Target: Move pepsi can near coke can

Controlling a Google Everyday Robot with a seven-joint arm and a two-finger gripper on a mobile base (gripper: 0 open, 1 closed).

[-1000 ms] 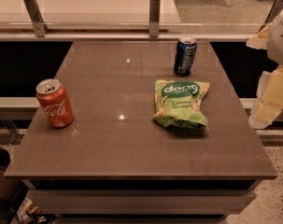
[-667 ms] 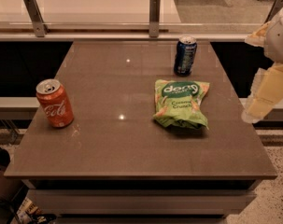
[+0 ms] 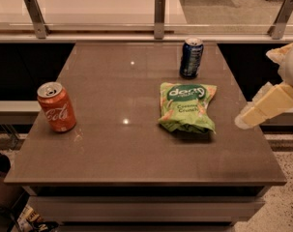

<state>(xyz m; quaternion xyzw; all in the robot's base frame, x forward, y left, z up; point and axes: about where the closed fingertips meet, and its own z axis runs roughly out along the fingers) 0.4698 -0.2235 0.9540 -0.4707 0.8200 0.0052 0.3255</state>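
The dark blue pepsi can (image 3: 191, 57) stands upright at the far right of the brown table (image 3: 122, 149). The red-orange coke can (image 3: 56, 107) stands upright near the table's left edge, far from the blue can. My gripper (image 3: 256, 114) shows as a pale cream shape at the right edge of the view, over the table's right side, right of the green snack bag and well in front of the pepsi can. It holds nothing that I can see.
A green snack bag (image 3: 187, 106) lies flat between the pepsi can and the table's front right. A glass railing with metal posts (image 3: 159, 16) runs behind the table. The floor drops away past the table's edges.
My gripper has moved left and slightly down, closer to the table's right edge. The cans and the bag have not moved.
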